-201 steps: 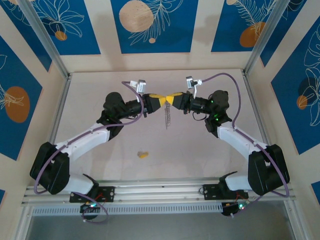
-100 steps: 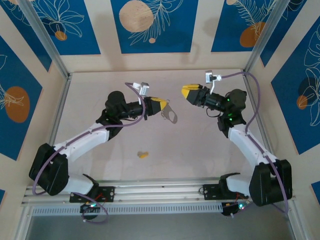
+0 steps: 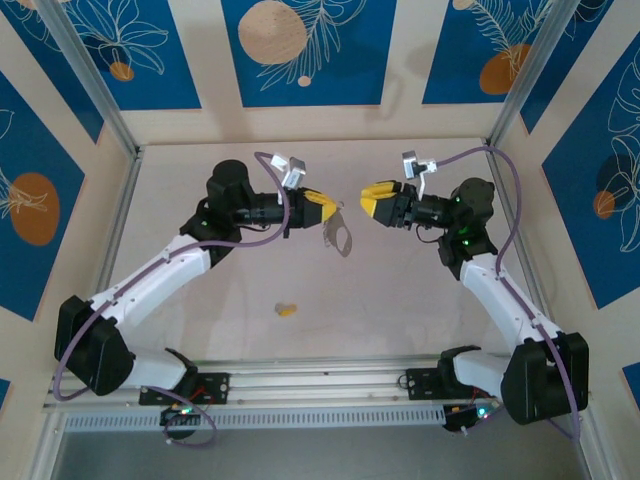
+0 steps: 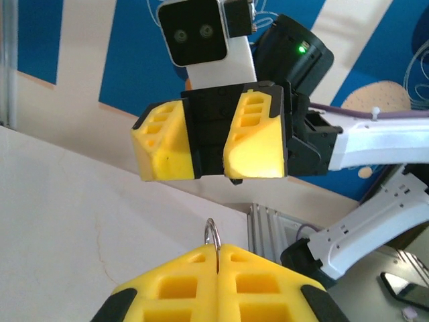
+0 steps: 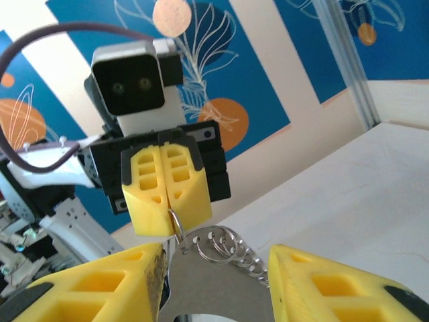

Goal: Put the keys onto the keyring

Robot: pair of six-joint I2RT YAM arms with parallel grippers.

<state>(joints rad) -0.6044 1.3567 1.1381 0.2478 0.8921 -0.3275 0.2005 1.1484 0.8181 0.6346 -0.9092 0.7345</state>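
Tabletop (image 3: 400,320) lies open toward the near edge, save a tiny yellow-gold key (image 3: 286,310); a grey metal oval keyring (image 3: 340,234) hangs mid-table.

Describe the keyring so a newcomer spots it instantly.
Look above the middle of the table. There the left gripper is shut on the keyring: a grey metal oval hanging from its yellow fingertips, unlike the tiny yellow key lying on the table.

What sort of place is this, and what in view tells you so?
Probably a robot test cell, not a home: the left arm and right arm bolted to a rail by a pale table, metal frame posts, and printed blue wall panels enclosing it.
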